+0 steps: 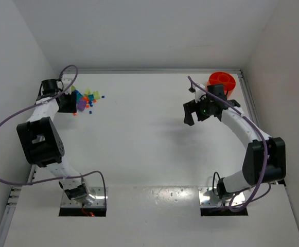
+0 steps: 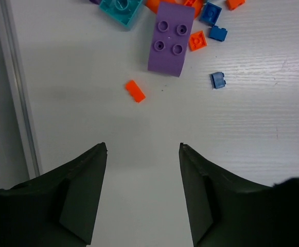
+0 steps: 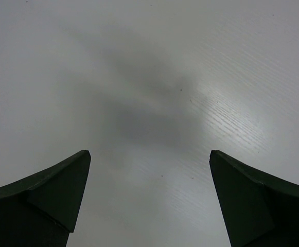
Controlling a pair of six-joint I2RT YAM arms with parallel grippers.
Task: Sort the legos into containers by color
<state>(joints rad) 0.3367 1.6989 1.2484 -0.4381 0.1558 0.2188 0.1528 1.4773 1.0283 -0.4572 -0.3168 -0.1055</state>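
- The left gripper (image 2: pixel 143 149) hangs over the table (image 2: pixel 87 77) at the lower middle of the left wrist view. Its jaws stand apart with only bare white surface between them, so it grasps nothing.
- The legos (image 1: pixel 85 100) lie in a loose cluster at the upper left of the overhead view, just beside that gripper.
- The nearest piece is a small orange brick (image 2: pixel 135 91), lying alone and slantwise above the gap between the jaws. The purple brick looks like the step's target.
- To take it well, I would bring the jaws forward until the brick sits centred between the fingertips, then turn the wrist so the pads meet its long flat sides rather than its corners.
- The purple brick (image 2: pixel 170 38) and the teal brick (image 2: pixel 121 7) lie further up the frame, apart from the orange one. A low, straight approach should leave the teal one undisturbed.
- A light blue brick (image 2: pixel 218 80) sits off to the right, clear of the path.
- The orange bowl (image 1: pixel 222 81) stands at the upper right of the overhead view, well apart from the pile, so any carry is long.
- The right gripper (image 3: pixel 149 154) is spread wide over bare table, released and empty, near the bowl.
- No brand, label or readable writing shows in any view; any marking on the purple brick's studs is too small to tell.
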